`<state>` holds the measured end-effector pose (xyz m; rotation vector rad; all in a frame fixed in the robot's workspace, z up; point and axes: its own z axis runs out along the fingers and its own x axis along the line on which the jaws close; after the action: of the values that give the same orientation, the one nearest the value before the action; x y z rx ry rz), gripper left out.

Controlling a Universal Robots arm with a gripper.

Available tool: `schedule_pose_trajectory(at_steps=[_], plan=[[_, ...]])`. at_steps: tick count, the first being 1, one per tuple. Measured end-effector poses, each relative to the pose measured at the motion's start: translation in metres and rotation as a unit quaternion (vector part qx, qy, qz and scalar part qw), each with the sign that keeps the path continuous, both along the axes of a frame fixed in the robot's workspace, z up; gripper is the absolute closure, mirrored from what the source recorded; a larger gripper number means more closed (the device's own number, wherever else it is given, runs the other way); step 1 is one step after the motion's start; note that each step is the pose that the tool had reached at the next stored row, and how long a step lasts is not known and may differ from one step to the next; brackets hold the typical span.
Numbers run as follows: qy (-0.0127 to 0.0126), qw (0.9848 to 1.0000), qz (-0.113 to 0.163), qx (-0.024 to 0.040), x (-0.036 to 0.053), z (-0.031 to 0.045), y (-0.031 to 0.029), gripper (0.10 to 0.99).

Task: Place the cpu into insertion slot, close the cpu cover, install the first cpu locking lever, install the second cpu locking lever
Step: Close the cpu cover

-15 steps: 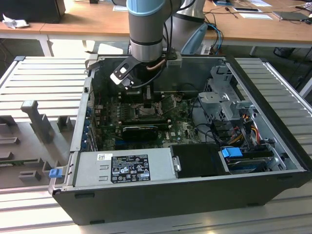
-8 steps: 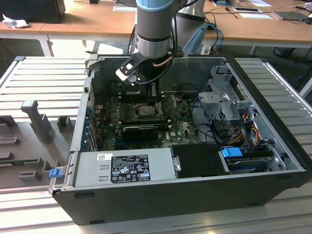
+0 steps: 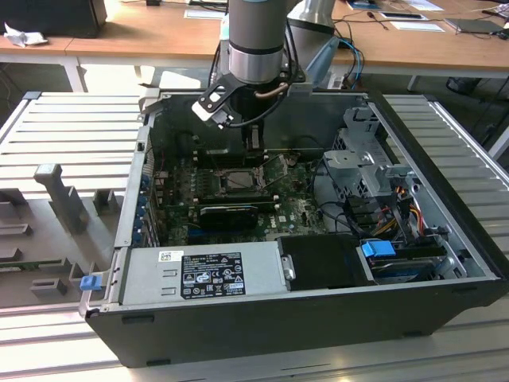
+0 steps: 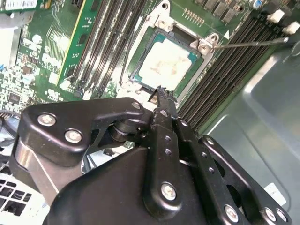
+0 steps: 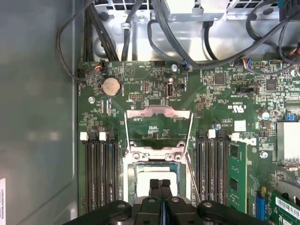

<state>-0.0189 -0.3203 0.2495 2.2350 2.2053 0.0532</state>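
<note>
The cpu [image 4: 166, 63], a pale silvery square, lies flat inside the insertion slot [image 4: 137, 63] on the green board; the first wrist view shows the cpu [image 5: 143, 180] too. My gripper [image 4: 161, 91] hovers over the chip's edge with its black fingers pressed together and nothing between them. The first wrist view has my gripper [image 5: 160, 183] over the chip's middle. The cpu cover [image 5: 159, 113] is swung open, away from the insertion slot [image 5: 132, 165]. A thin wire locking lever [image 4: 248, 43] sticks out sideways, unlatched. In the exterior view, my gripper [image 3: 253, 145] hangs just above the insertion slot [image 3: 238, 180].
Black memory slots [image 5: 98, 173] flank the socket on both sides. A memory module lies in front of it. The case wall [image 3: 131, 215], power supply [image 3: 203, 274] and drive cage [image 3: 362, 171] with cables ring the board.
</note>
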Motion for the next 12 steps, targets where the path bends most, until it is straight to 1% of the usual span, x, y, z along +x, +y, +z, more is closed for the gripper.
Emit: schedule_pose_trajectory(at_steps=[4, 6, 10, 12], plan=[[0.0003, 1.0000, 0.000, 0.0000, 0.0020, 0.0000, 0.0000, 0.980], [0.0003, 1.0000, 0.000, 0.0000, 0.0020, 0.0019, 0.0001, 0.980], [0.0003, 1.0000, 0.000, 0.0000, 0.0020, 0.0088, 0.0000, 0.980], [0.0003, 1.0000, 0.000, 0.0000, 0.0021, 0.0147, 0.0000, 0.980]])
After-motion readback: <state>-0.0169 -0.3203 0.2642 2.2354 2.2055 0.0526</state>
